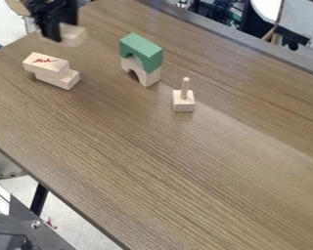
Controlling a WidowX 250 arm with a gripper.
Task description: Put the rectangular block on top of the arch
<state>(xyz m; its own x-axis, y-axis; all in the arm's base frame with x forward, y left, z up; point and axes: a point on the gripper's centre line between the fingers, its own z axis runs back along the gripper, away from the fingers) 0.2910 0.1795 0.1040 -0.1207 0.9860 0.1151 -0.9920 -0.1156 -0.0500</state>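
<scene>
The pale, rectangular wooden block point(76, 35) is up and to the left of the green, arch-shaped block point(145, 49) in the camera view, well apart from it. The black, two-fingered hand point(59, 30) pinches the pale block, its fingers pointing down and partly covering it; both are blurred. The green arch sits on a pale wooden arch point(152, 78), its opening facing down like the one beneath. Near the green arch, down and to its right, stands a pale, square wooden base point(184, 103) with an upright, round wooden peg point(185, 87). Well to its left, a pale wooden block with a red marking point(44, 62) rests on another pale wooden block point(65, 80), set slightly askew. The brown, wood-grained desk point(159, 166) extends around the green arch and carries both stacks and the peg base.
</scene>
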